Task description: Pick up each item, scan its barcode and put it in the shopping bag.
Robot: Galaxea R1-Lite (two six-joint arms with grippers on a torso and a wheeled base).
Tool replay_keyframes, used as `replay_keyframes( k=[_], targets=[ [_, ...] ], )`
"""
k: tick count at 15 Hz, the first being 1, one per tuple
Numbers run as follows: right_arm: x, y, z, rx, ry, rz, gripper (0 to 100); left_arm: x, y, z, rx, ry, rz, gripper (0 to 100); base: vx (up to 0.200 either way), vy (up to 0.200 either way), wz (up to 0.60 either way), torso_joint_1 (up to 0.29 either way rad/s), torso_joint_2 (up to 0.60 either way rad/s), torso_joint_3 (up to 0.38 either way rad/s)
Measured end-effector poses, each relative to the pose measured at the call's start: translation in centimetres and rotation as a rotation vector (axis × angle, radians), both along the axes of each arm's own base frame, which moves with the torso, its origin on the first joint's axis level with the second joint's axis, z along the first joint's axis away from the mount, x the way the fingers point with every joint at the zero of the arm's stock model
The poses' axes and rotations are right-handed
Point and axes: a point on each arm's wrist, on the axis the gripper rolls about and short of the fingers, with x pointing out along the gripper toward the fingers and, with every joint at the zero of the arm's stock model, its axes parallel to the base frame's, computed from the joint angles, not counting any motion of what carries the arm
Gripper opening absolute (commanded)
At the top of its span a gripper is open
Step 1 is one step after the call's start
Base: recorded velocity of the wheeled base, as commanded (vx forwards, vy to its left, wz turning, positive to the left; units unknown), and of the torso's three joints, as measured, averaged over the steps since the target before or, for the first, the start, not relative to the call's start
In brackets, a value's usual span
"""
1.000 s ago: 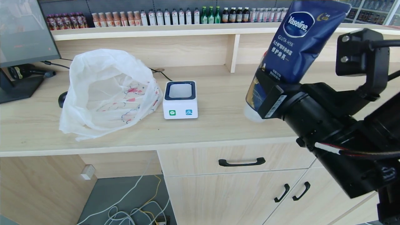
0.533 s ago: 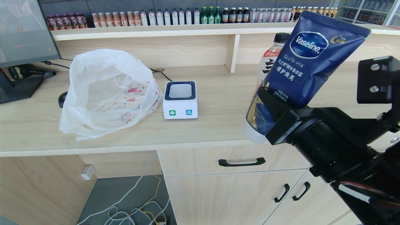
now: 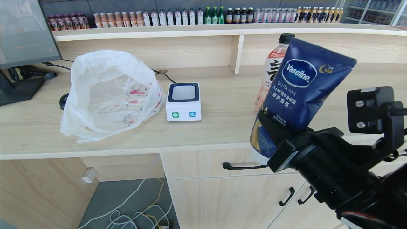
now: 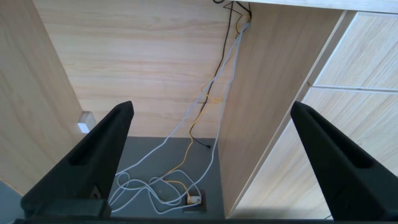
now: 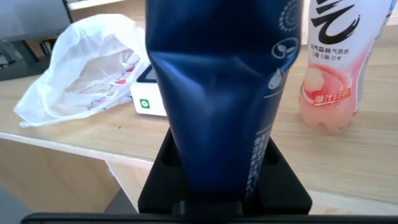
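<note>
Lowered toward the bench (image 3: 222, 130) edge, the right fingers (image 3: 276, 128) clamp the blue lotion tube (image 3: 299, 86) near its cap, well right of the barcode scanner (image 3: 183, 101), so carry it left with its barcode side facing the window, while the left fingers (image 4: 99, 155) gape empty.

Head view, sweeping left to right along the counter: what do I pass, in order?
monitor → shopping bag → scanner → blue tube, gripped in the right tool
</note>
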Motion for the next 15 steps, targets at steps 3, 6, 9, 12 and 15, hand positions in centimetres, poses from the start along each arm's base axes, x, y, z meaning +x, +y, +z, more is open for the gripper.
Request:
replay_keyframes(
  k=[3,6,9,12,15],
  targets=[
    [-1.3,0.5,-0.4,-0.06,-0.012,-0.033,0,0.0,0.0,0.0,0.0,0.0,0.0,100,0.0,0.0,0.0,0.0,0.0,0.0],
    [-3.5,1.6,-0.9,-0.184,-0.043,-0.012,0,0.0,0.0,0.0,0.0,0.0,0.0,100,0.0,0.0,0.0,0.0,0.0,0.0],
    [-4.9,1.7,-1.2,-0.346,-0.112,0.004,0,0.0,0.0,0.0,0.0,0.0,0.0,100,0.0,0.0,0.0,0.0,0.0,0.0],
    [-5.8,1.5,-0.9,-0.437,-0.175,0.011,0,0.0,0.0,0.0,0.0,0.0,0.0,100,0.0,0.0,0.0,0.0,0.0,0.0],
    [-6.5,1.7,-0.1,-0.549,-0.318,0.082,0,0.0,0.0,0.0,0.0,0.0,0.0,100,0.0,0.0,0.0,0.0,0.0,0.0]
  ],
)
